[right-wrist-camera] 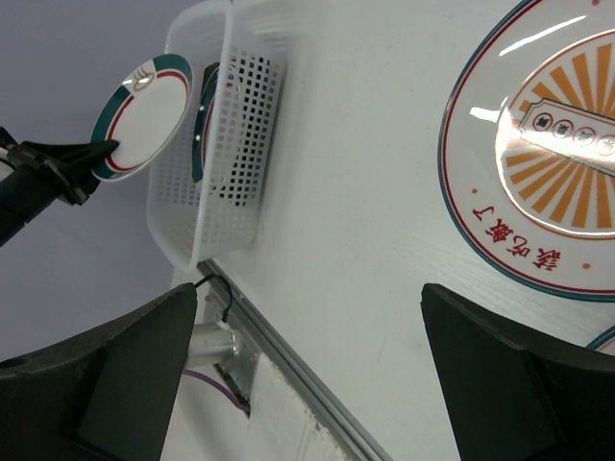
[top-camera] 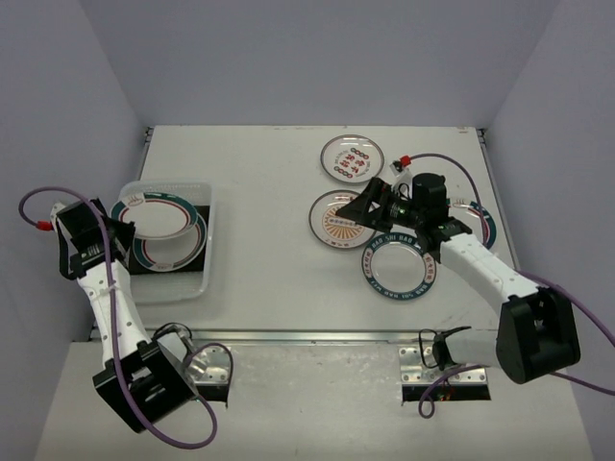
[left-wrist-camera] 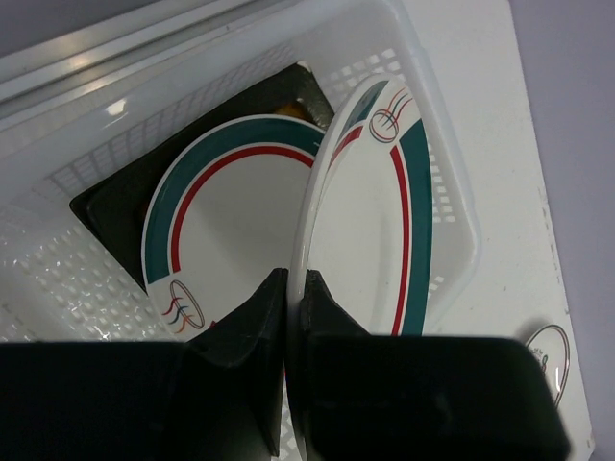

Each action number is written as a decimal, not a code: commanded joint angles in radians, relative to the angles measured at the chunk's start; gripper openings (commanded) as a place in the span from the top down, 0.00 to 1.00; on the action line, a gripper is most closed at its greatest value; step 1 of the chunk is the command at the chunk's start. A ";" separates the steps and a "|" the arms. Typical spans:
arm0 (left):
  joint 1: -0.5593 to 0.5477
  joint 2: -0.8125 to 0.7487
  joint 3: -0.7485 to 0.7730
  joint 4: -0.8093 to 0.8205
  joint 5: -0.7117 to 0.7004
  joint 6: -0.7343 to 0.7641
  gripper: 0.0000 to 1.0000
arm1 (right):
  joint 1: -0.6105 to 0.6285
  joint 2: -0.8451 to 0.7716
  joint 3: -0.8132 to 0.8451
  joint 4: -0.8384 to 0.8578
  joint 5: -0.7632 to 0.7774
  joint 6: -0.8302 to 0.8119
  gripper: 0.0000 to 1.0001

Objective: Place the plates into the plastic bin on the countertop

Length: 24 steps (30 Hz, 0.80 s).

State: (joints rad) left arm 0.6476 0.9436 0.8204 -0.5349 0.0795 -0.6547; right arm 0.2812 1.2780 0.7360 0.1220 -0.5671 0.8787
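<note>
The plastic bin (top-camera: pixel 206 252) stands at the left of the countertop (top-camera: pixel 269 279). A dark square plate (left-wrist-camera: pixel 115 202) lies in it, with a round green-and-red-banded plate (left-wrist-camera: pixel 231 221) on top. My left gripper (top-camera: pixel 117 233) is shut on the rim of a second such plate (left-wrist-camera: pixel 370 221) and holds it tilted over the bin (left-wrist-camera: pixel 58 279). My right gripper (top-camera: pixel 368 204) is open and empty above the orange sunburst plate (top-camera: pixel 334 226). A red-motif plate (top-camera: pixel 353 158) and a blue-banded plate (top-camera: pixel 399 266) lie nearby. The right wrist view shows the held plate (right-wrist-camera: pixel 144 110) above the bin (right-wrist-camera: pixel 221 144).
Another plate (top-camera: pixel 478 223) lies partly hidden under the right arm at the far right. The metal front edge (top-camera: pixel 288 336) runs along the near side of the countertop. Purple cables loop beside both arm bases.
</note>
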 commanded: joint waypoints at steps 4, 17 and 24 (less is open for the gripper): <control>-0.005 0.021 -0.071 0.066 -0.071 -0.037 0.96 | -0.110 0.023 -0.025 0.021 -0.113 -0.045 0.01; -0.009 0.069 -0.022 -0.046 -0.049 0.119 0.00 | -0.261 0.191 0.113 -0.044 -0.095 -0.056 0.01; -0.039 0.200 -0.010 -0.044 -0.057 0.132 0.00 | -0.266 0.291 0.294 -0.157 -0.024 -0.079 0.01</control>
State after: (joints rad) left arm 0.6342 1.0674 0.7575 -0.5715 0.0333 -0.5491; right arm 0.0132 1.5545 0.9250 0.0029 -0.6198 0.8297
